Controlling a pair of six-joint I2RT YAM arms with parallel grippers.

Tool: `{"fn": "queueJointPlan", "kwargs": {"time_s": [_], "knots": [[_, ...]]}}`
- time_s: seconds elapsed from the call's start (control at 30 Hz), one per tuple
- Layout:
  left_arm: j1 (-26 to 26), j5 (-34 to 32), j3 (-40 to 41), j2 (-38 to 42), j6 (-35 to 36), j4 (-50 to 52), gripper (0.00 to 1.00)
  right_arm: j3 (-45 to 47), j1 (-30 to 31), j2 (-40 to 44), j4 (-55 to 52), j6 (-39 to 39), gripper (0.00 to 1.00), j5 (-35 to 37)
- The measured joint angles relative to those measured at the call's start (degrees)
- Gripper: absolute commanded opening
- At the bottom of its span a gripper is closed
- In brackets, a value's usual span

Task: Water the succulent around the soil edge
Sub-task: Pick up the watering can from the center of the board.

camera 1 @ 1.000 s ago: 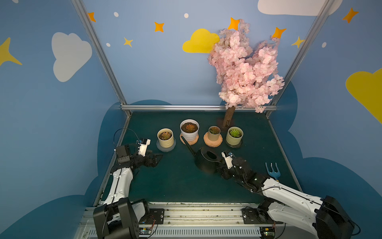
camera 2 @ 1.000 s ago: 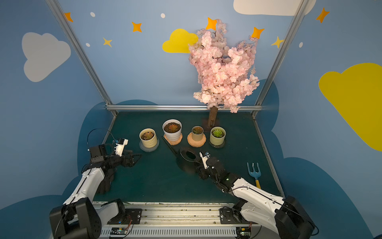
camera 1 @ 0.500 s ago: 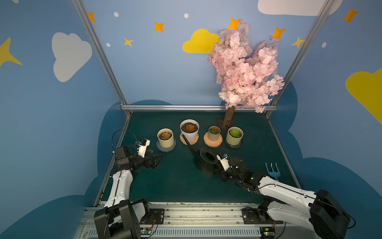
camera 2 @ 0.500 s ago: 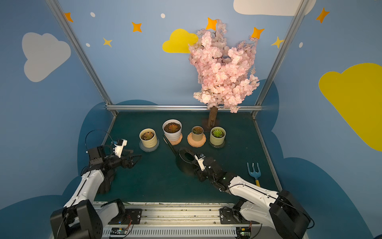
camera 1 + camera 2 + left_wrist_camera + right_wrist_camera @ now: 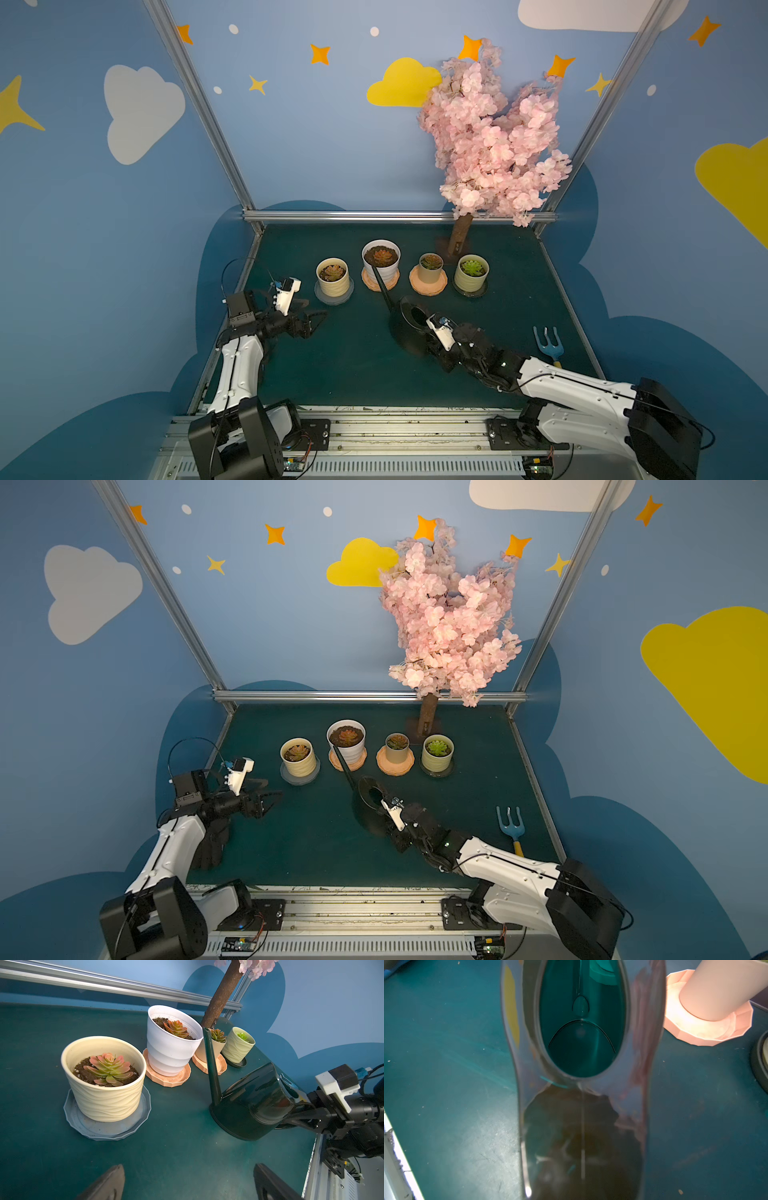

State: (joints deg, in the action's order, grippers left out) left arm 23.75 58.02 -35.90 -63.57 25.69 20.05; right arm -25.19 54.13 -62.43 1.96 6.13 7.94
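Clamping the watering can [image 5: 255,1101] at its rear, the right gripper [image 5: 295,1114] sat closed; the can was held up off the table, and the succulents [image 5: 381,256] ahead of it looked unwatered. The left gripper [image 5: 316,321] hung open, empty.

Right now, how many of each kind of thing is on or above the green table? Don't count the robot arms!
Succulent pots: 4 (cream pot, white pot, tan pot, green pot)
Saucers: 4 (clear saucer, peach saucer, second peach saucer, dark saucer)
Watering can: 1
Garden fork: 1
Blossom tree: 1
Total: 11
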Motion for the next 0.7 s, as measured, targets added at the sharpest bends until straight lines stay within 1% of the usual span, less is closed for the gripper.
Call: {"fn": "queueJointPlan", "kwargs": {"time_s": [0.37,0.7], "knots": [[2.93,0.83,-1.36,1.07,1.86,3.08,1.00,-0.98,2.69,1.95,-4.09,-1.57,0.00,1.51],[3.26,2.25,-0.50,-0.48,1.44,0.59,1.00,-2.36,5.42,1.97,-6.54,-3.52,0.00,1.60]]}}
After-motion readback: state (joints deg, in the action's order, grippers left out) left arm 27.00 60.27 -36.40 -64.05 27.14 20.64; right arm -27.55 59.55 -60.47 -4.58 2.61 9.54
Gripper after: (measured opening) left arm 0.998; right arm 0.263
